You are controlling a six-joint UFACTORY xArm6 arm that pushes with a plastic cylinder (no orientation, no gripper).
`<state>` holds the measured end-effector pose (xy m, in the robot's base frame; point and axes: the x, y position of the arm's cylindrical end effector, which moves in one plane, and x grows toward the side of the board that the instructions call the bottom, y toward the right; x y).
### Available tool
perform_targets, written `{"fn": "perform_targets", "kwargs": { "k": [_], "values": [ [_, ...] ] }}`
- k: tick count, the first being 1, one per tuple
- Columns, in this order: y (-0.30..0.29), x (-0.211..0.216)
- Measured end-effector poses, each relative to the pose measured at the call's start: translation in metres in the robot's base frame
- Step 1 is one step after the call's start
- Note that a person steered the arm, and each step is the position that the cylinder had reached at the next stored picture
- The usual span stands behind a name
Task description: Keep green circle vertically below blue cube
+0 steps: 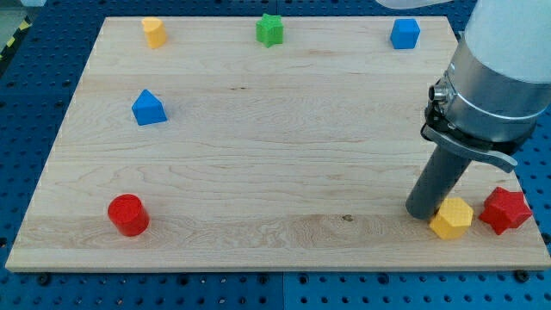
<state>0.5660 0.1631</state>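
The blue cube sits near the board's top right corner. No green circle shows in the view; the only green block in sight is a green star at the top middle. My tip rests on the board at the lower right, far below the blue cube. It is right against the left side of a yellow hexagon. The arm's wide grey body hides part of the board's right side.
A red star lies just right of the yellow hexagon at the board's right edge. A yellow block sits at the top left, a blue triangular block at the left, and a red cylinder at the lower left.
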Motion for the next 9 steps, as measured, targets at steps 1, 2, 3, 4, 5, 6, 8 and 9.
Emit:
{"fn": "perform_targets", "kwargs": {
  "k": [1, 2, 3, 4, 5, 6, 8, 9],
  "values": [
    [0.0, 0.005],
    [0.002, 0.005],
    [0.016, 0.004],
    [0.018, 0.004],
    [0.007, -0.017],
    [0.001, -0.036],
    [0.002, -0.073],
    [0.035, -0.078]
  ]
}}
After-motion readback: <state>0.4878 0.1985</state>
